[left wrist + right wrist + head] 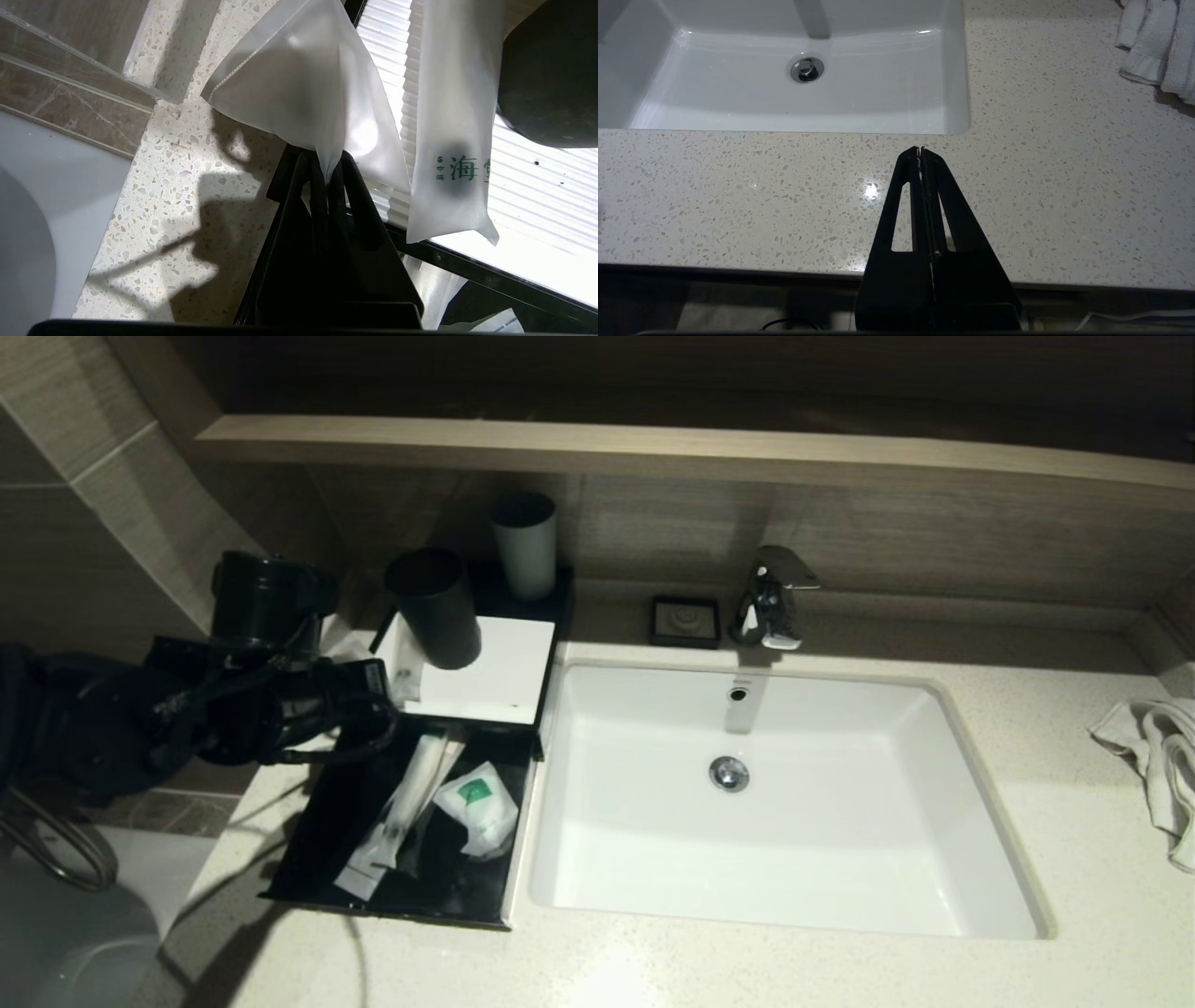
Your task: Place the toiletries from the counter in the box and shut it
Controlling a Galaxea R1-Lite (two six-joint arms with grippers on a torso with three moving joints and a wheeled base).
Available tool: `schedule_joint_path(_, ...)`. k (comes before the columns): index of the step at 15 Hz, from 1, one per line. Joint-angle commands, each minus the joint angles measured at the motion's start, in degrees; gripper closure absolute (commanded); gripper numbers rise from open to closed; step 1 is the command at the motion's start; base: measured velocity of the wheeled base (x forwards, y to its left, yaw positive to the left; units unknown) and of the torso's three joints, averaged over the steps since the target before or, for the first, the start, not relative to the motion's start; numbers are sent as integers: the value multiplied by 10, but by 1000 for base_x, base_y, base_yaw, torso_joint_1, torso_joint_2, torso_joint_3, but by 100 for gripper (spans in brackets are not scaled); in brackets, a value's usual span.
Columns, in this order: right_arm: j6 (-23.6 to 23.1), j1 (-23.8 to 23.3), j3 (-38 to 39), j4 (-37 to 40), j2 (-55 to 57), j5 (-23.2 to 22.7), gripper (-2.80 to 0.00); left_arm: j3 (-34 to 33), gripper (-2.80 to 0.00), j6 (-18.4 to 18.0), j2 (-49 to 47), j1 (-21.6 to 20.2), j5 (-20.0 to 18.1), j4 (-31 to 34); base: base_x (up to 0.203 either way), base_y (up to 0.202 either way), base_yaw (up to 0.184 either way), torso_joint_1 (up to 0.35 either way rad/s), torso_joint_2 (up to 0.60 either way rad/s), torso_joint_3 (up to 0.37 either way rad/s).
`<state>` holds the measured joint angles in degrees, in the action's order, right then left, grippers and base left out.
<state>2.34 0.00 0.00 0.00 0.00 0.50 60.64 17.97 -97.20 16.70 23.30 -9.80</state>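
Observation:
My left gripper is shut on the corner of a frosted white packet and holds it above the counter, at the far left corner of the black box. In the head view the gripper is at the box's far left. A second packet with green print leans on the white ribbed panel. Inside the box lie long white packets and a white packet with a green label. My right gripper is shut and empty over the counter's front edge.
A black cup stands on the white panel, with a grey cup behind it. The white sink is right of the box, with the faucet and a soap dish. A towel lies far right.

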Motion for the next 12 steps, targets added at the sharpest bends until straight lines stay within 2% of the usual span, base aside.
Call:
schedule_joint_path(1, 0, 0, 0, 0, 0, 0, 0, 6, 0, 1, 10, 0, 2, -1, 0, 0, 0, 0, 0, 0)
schedule_joint_path(8, 0, 0, 0, 0, 0, 0, 0, 3, 0, -4, 104, 9, -2, 24, 0, 0, 0, 0, 0, 0)
schedule_joint_path(10, 0, 0, 0, 0, 0, 0, 0, -17, 0, -4, 149, 33, -41, 66, 0, 0, 0, 0, 0, 0)
schedule_joint_path(12, 0, 0, 0, 0, 0, -1, 0, -48, 0, -3, 182, 74, -83, 108, 0, 0, 0, 0, 0, 0)
